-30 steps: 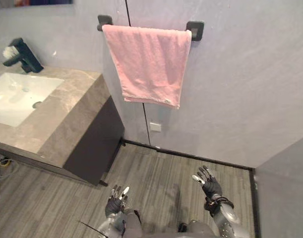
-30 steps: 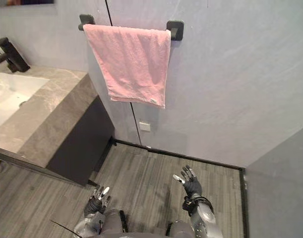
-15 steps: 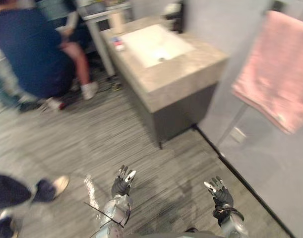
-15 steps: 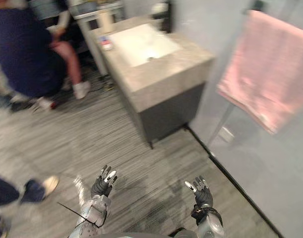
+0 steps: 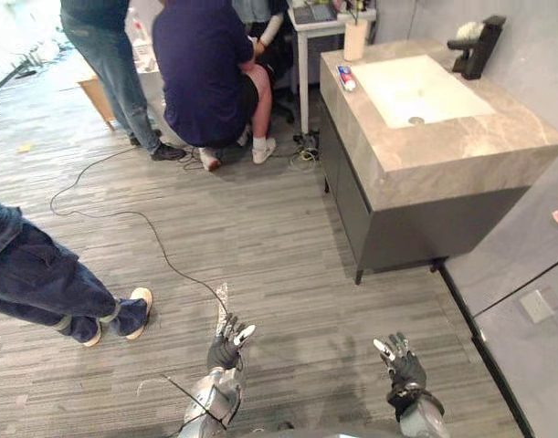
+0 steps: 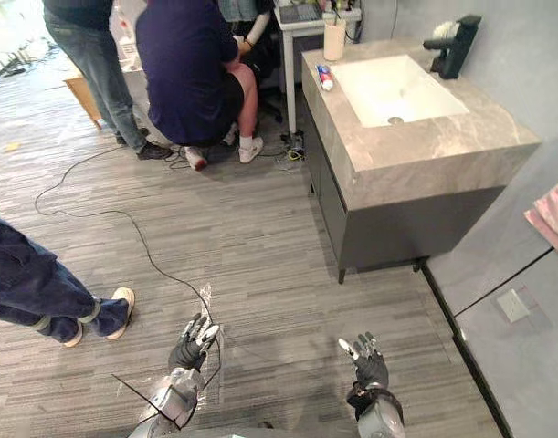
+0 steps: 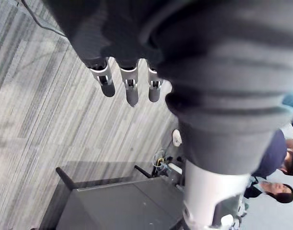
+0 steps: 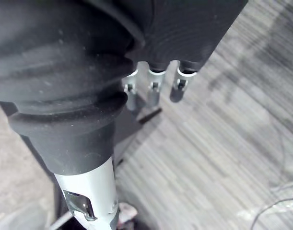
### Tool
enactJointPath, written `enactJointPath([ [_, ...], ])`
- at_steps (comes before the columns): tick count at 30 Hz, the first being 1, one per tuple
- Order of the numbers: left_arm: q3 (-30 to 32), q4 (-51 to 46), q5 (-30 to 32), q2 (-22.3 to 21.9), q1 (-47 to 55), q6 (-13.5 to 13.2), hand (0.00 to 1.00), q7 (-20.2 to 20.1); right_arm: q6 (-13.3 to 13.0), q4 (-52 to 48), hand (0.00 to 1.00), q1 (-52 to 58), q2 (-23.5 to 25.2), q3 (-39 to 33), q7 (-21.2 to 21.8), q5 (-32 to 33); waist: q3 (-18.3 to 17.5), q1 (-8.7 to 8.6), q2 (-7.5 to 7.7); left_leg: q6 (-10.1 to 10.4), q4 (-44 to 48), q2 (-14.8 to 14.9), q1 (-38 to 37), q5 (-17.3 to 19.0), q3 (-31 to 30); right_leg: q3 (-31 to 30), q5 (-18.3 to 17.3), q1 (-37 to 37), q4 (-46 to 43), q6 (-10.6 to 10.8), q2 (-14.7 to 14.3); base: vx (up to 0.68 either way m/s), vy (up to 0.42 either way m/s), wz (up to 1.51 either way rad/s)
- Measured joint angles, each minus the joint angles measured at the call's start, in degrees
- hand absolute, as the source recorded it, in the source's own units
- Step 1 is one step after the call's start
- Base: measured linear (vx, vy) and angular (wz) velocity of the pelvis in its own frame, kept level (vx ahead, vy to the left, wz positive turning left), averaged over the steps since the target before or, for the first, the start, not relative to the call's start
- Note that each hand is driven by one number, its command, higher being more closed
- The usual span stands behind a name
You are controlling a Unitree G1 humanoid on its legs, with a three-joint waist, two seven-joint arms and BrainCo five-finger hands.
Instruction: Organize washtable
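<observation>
The washtable (image 5: 461,151) has a grey stone top and dark cabinet, and stands at the upper right. A white basin (image 5: 420,87) is sunk into it, with a black faucet (image 5: 475,46) at its far side. A small tube (image 5: 345,78) lies on the top's left edge, near a pale cup (image 5: 354,38). My left hand (image 5: 226,339) and right hand (image 5: 402,363) hang low over the wood-look floor, both open with straight fingers (image 7: 129,88) and holding nothing. Both are well short of the washtable.
A person in a dark blue shirt (image 5: 205,73) crouches left of the washtable, and another in jeans (image 5: 114,73) stands beside them. A third person's legs (image 5: 41,292) are at the left. A thin cable (image 5: 142,219) crosses the floor. A pink towel's corner (image 6: 552,214) hangs at the right.
The camera has swung away from the wall and towel toward the room, so the washtable now sits at the upper right. Both hands stay low and open.
</observation>
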State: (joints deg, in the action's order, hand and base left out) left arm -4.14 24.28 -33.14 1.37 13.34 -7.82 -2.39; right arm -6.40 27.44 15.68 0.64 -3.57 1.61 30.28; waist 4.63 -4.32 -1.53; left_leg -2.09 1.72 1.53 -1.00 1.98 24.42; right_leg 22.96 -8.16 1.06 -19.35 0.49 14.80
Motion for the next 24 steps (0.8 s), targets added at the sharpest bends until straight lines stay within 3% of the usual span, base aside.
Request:
enactJointPath([
  [5, -0.1, 0.1, 0.0, 0.0, -0.2, -0.2, 0.0, 1.5, 0.0, 0.6, 0.0, -1.7, -1.3, 3.8, 1.0, -0.7, 0.4, 0.43, 1.21, 2.2, -7.1, 1.4, -0.6, -7.2, -1.3, -2.5, 0.1, -1.6, 6.6, 1.5, -4.8, -0.13, -0.19, 0.09],
  [13, 0.2, 1.3, 0.1, -0.1, 2.6, 0.2, 0.0, 2.5, -0.2, 1.1, 0.0, -2.0, -2.3, 6.5, 1.0, -4.2, 0.6, 0.15, 0.88, 3.9, -7.6, 3.8, 0.4, -9.0, -2.4, -4.4, -0.4, -0.5, 8.9, 2.5, -7.7, -0.17, -0.074, -0.09],
  [19, 0.8, 1.2, 0.1, -0.1, 3.5, 0.2, 0.0, 3.9, -0.2, 2.8, 0.0, -3.0, -2.2, 9.0, 1.0, -6.3, 0.3, 0.34, 1.51, 3.7, -7.6, 2.9, 2.6, -8.8, -3.0, -7.0, 0.0, 1.2, 9.6, 3.1, -7.6, 0.02, 0.043, 0.05],
  [24, 2.5, 1.0, 0.1, -0.1, 3.5, -0.1, 0.0, 5.1, -0.2, 3.3, 0.0, -4.1, -2.1, 10.4, 0.9, -6.4, 0.2, 0.57, 2.22, 1.5, -7.5, -0.1, 2.6, -7.7, -3.9, -6.8, 0.6, 0.6, 8.9, 4.7, -5.0, 0.14, 0.094, 0.12],
])
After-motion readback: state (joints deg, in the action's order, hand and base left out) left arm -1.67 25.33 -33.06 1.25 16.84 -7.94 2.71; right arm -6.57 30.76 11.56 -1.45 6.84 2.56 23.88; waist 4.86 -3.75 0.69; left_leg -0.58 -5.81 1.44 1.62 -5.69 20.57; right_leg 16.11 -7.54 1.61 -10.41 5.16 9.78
